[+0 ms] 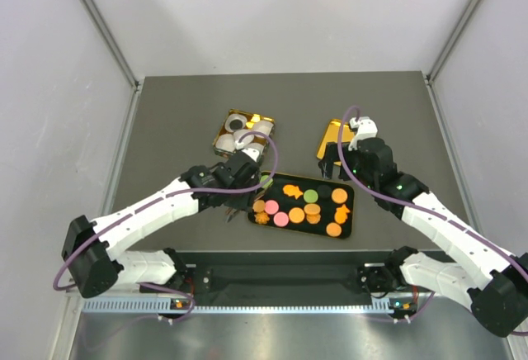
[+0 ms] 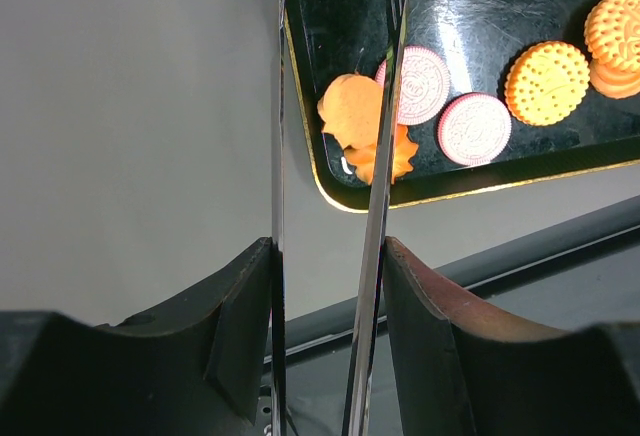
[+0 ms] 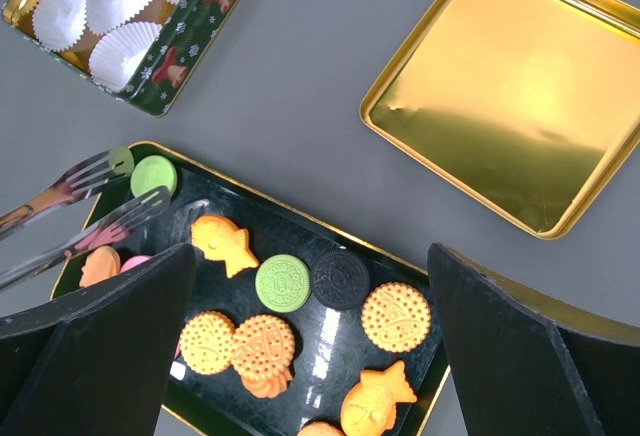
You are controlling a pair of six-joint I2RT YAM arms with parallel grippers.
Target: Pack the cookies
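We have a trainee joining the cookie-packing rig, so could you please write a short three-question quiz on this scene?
1. True or false: the gold tray is empty.
2. What does the left pincer hold? A) a spoon B) tongs C) a brush
3. Fill in: the cookies lie on a platter coloured ____.

Key: 1 true; 2 B; 3 black.
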